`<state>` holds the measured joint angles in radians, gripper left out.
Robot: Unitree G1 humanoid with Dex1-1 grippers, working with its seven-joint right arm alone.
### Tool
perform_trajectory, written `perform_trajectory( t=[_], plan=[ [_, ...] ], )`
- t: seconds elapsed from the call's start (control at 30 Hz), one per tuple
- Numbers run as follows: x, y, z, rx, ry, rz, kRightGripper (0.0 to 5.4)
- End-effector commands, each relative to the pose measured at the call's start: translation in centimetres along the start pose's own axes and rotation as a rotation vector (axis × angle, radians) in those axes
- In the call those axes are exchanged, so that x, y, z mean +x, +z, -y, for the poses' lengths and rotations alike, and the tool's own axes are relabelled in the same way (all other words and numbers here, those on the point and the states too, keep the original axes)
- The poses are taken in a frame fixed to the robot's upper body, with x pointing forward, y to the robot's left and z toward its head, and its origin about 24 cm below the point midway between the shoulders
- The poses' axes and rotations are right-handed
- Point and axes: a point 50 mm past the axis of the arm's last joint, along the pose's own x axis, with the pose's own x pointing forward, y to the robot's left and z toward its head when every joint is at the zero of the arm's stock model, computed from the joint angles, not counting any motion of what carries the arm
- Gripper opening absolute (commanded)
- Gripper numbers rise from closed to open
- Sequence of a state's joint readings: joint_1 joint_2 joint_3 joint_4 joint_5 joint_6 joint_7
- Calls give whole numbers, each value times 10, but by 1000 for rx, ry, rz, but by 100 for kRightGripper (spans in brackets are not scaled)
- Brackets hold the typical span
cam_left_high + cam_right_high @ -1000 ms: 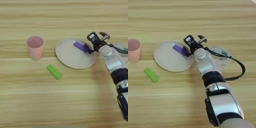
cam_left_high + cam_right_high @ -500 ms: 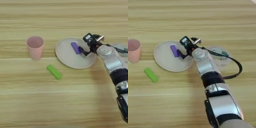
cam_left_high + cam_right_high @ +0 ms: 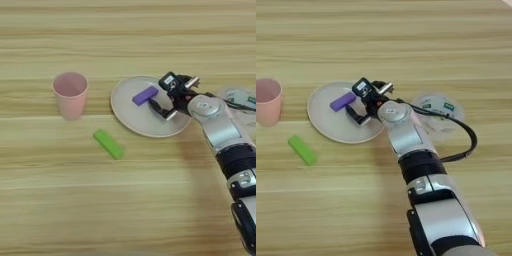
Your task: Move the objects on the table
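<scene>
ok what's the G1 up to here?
The right gripper is over the beige plate, fingers open, with the purple block lying on the plate just beside it, not held. The pink cup stands upright left of the plate, and the green block lies on the table in front of it. A clear container sits right of the arm.
</scene>
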<state>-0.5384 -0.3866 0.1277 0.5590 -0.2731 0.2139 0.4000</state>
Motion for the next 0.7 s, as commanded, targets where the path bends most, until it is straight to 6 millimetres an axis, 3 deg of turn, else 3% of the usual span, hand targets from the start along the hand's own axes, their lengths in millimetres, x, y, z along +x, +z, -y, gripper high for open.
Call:
perform_trajectory(
  t=[0.03,0.37,0.7],
  plan=[
    [-4,26,29,-53,-111,82,538],
    [-11,17,49,-109,-229,22,538],
    [3,18,44,-117,-225,-8,538]
  ],
)
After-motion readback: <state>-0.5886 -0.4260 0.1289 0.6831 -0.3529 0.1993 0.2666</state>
